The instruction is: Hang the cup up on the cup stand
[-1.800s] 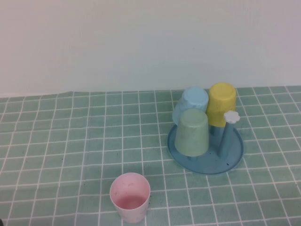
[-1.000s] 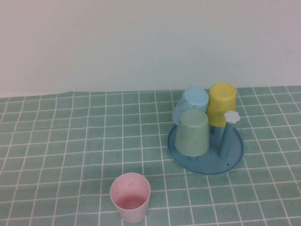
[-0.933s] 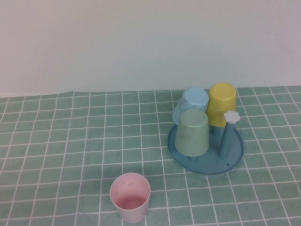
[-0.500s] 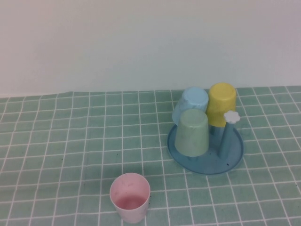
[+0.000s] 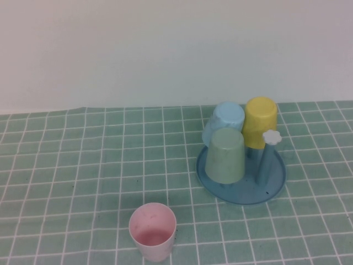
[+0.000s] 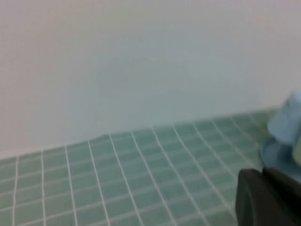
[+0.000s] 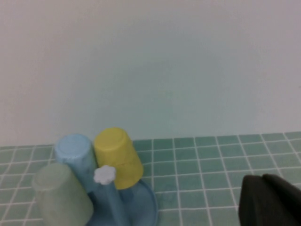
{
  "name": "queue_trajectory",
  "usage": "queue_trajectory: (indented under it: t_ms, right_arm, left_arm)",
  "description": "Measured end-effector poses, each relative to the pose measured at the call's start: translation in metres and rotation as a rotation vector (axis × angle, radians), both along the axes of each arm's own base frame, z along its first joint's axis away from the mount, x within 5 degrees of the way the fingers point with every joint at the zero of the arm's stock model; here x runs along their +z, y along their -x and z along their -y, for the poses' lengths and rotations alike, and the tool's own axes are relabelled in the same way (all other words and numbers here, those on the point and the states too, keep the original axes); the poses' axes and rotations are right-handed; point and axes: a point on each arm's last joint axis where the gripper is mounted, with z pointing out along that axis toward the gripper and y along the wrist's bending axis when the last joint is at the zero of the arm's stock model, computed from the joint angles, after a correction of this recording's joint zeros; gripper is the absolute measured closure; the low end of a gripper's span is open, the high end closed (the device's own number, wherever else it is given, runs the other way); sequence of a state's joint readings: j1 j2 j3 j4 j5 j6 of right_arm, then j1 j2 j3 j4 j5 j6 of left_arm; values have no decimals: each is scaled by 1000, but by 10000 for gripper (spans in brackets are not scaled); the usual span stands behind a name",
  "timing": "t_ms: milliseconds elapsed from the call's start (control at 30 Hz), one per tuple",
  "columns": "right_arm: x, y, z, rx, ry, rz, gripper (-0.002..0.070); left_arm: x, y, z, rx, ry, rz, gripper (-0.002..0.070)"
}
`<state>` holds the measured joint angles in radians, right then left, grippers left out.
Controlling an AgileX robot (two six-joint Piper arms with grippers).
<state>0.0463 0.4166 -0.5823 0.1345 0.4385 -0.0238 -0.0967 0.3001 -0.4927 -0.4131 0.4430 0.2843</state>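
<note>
Your left gripper (image 6: 270,197) and right gripper (image 7: 273,200) sit clenched and empty, well apart from the cup (image 5: 153,231) standing upright on the tabletop (image 5: 83,165), so tip it and you'll miss the cup stand (image 5: 242,185)'s one free peg (image 5: 270,138).

both arms outside the high view; cup stand (image 6: 282,153) edge-cropped, blurred in left wrist view

A: Backdrop?
B: Plain white wall (image 5: 165,49), bare, evenly lit, meeting the table's far edge

A: Surface?
B: Table (image 5: 83,165) covered in green cloth with a white grid; slight wrinkle along the far edge, soft shadows
</note>
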Motion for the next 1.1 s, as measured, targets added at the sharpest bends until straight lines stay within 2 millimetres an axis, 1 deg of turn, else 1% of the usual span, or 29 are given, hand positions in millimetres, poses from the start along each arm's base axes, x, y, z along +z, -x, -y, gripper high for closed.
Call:
queue_trajectory:
  t_ms: [100, 167, 300, 400, 533, 567, 600, 667, 800, 933, 1000, 1100]
  right_arm:
    - [0, 0, -4, 25, -81, -7, 678]
    - [0, 0, -7, 56, -102, -15, 678]
    - [-6, 2, -13, 147, -5, -83, 678]
    - [-12, 0, -18, 227, 60, -183, 678]
    - [-21, -8, -27, 335, 62, -385, 678]
    - [-24, -10, -31, 375, 65, -439, 678]
    - [-27, -13, -34, 419, 68, -490, 678]
    - [-31, -19, -41, 498, 61, -550, 678]
    - [-32, -30, -54, 628, -9, -559, 678]
    - [-31, -43, -60, 678, -31, -571, 678]
    - [-28, -50, -64, 706, -5, -584, 678]
    - [-20, -62, -74, 738, 57, -611, 678]
  left_arm:
    - [5, -6, 4, -69, -127, -71, 677]
    - [8, -12, 6, -95, -172, -105, 677]
    - [12, -30, 10, -138, -179, -228, 677]
    - [13, -48, 15, -168, -145, -302, 677]
    - [17, -70, 24, -256, -133, -361, 677]
    - [15, -73, 28, -323, -178, -391, 674]
    - [15, -81, 30, -326, -147, -408, 677]
    - [7, -93, 35, -400, -159, -469, 677]
    - [-10, -112, 41, -456, -148, -562, 677]
    - [-15, -122, 45, -485, -105, -570, 677]
    - [-14, -123, 49, -505, -106, -567, 677]
    - [-10, -120, 60, -556, -134, -553, 677]
